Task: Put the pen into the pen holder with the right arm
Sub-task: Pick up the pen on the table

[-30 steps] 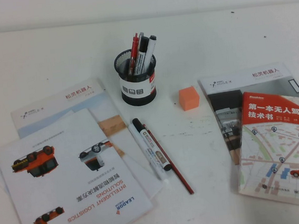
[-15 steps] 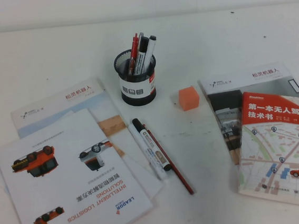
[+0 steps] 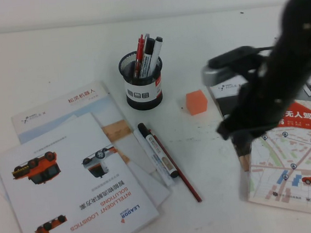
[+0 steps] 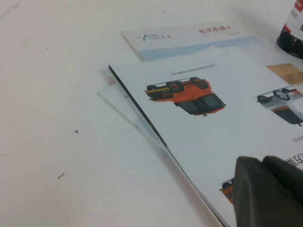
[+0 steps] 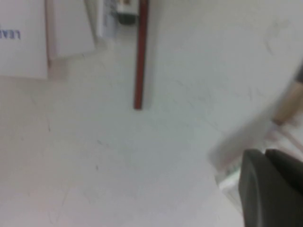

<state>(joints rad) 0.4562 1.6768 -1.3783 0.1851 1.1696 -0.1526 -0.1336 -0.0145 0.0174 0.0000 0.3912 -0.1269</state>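
The pen [image 3: 149, 148], a thick white marker with a black cap, lies on the table below the pen holder [image 3: 143, 84]. The holder is a black mesh cup with several pens in it, and its base shows in the left wrist view [image 4: 292, 33]. A slimmer white pen [image 3: 163, 161] and a thin dark-red stick pen [image 3: 180, 174] lie right beside the marker. My right gripper [image 3: 229, 130], blurred and shut, hangs above the table to the right of the pens, empty. My left gripper [image 4: 263, 161] is shut and empty over a brochure, out of the high view.
Brochures [image 3: 68, 185] lie left of the pens and under my left gripper [image 4: 199, 123]. An orange cube [image 3: 196, 102] sits right of the holder. Books [image 3: 292, 164] lie at the right under my right arm. The red stick pen [image 5: 140, 52] shows in the right wrist view.
My right arm has swung into the high view from the right, over the books, towards the pens. Nothing on the table has moved.
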